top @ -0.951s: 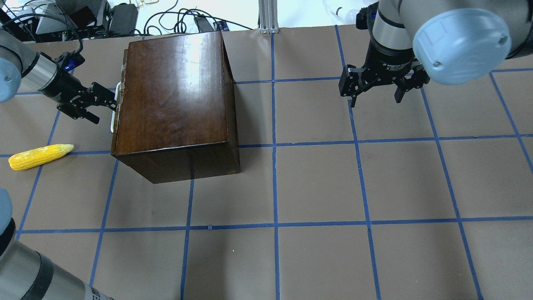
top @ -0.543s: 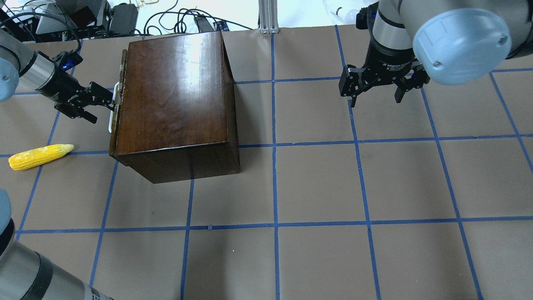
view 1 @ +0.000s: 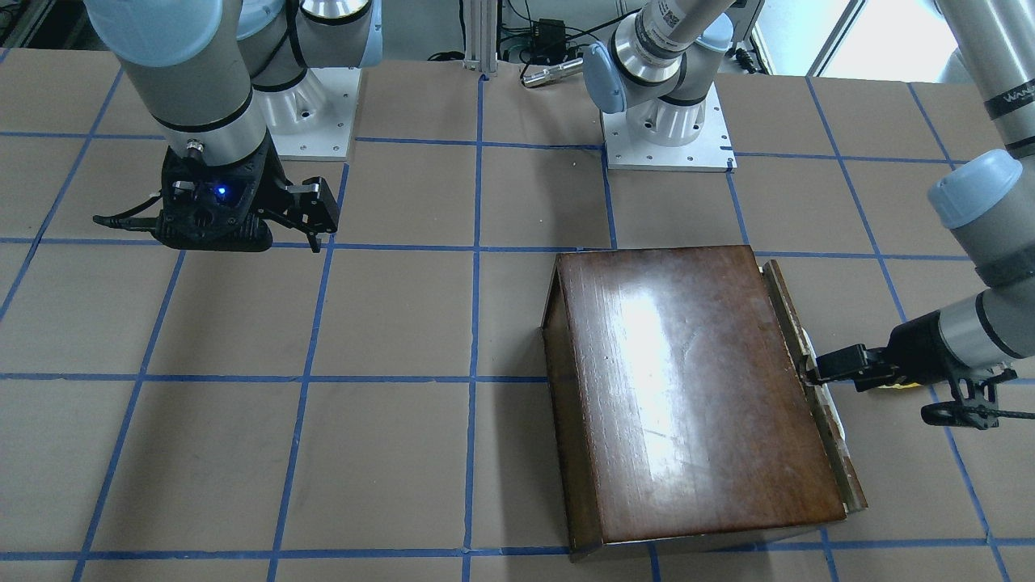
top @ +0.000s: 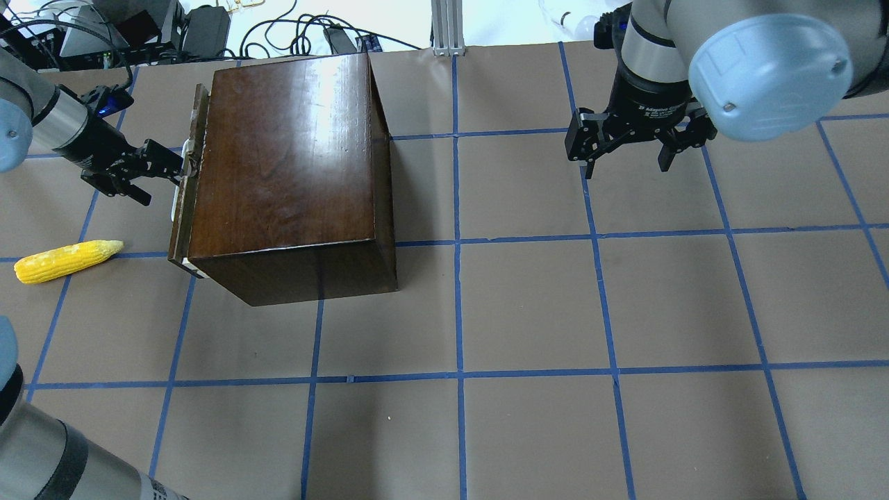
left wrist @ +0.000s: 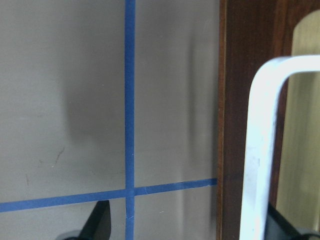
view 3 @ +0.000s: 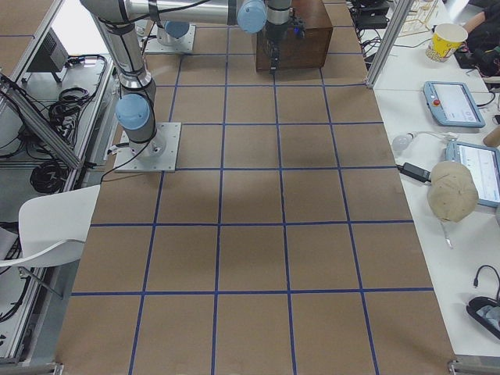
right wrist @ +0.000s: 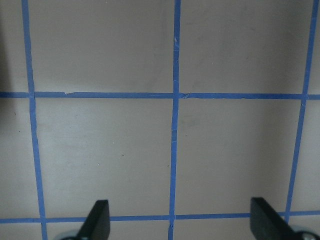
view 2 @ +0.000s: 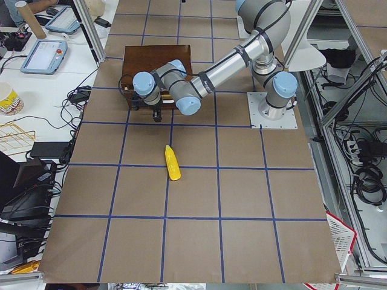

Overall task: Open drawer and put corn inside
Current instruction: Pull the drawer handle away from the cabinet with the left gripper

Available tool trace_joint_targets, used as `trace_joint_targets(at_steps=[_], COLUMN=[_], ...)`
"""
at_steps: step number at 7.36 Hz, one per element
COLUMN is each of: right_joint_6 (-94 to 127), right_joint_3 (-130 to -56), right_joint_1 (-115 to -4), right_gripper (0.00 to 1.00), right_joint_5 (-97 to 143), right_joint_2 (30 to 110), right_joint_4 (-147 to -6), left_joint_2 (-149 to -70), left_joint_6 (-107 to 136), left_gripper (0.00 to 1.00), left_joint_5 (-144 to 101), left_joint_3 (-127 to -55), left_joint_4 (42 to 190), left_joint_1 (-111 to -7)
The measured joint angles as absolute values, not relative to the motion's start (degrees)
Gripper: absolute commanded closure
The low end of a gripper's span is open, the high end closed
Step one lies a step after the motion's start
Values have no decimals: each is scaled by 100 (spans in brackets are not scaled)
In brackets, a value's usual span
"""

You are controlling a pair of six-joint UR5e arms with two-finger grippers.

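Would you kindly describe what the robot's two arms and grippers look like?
The left arm and right arm are silver-grey tubes with pale blue joint caps. The left gripper and right gripper are black and two-fingered; the right one's collar carries white lettering. A small blue light glows at each wrist, with thin black cables trailing.

We are drawing our left hand (top: 165,182) back from the box (top: 285,153), the white handle (top: 174,201) caught between its spread fingers. The drawer (top: 180,229) is sliding out, its dark front panel now standing just off the box's face, and the box's near end is creeping slightly after it.
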State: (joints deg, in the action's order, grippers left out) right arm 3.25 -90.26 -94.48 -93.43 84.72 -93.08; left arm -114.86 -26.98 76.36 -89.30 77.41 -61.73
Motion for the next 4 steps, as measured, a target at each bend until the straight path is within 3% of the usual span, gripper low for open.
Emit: trace_joint_targets(at_steps=[4], right_joint_6=[325], right_joint_3=[-9027], right_joint_1=[-9448], right_gripper=[0], right_joint_5=[-9343], right_joint_2=[8473], right_joint_4=[-9308], left_joint_2=[-11476], left_joint_6=[-2708], left_gripper=[0], left_joint_5=[7663], left_joint_3=[-8912], left_joint_4=[7736], left_joint_1=[-6140])
